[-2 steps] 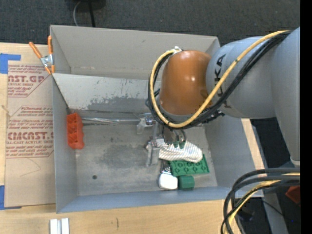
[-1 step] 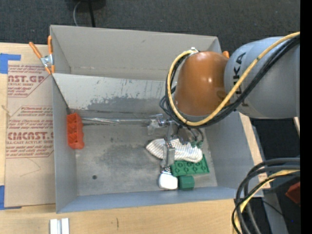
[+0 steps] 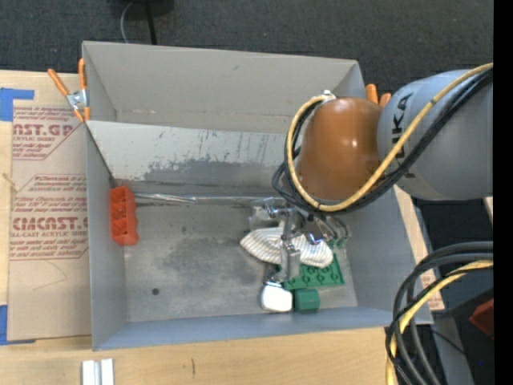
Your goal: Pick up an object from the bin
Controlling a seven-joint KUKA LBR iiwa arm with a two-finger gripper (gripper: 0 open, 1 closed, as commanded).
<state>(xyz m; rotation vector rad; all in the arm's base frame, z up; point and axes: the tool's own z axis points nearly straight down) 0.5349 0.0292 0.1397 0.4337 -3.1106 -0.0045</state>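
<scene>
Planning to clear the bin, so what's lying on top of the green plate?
A striped white cloth covers the green plate along its upper edge, with the tool over the cloth. Anything beneath the cloth there is hidden.

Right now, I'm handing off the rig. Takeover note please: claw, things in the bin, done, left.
Claw: low in the right part of the bin, over a white striped cloth; open or shut can't be read.
Things: green flat plate, white lump and small green block lie right by the cloth; orange brick sits alone at the left wall.
Done: nothing seen lifted.
Left: grasp one thing, lift it out.
</scene>
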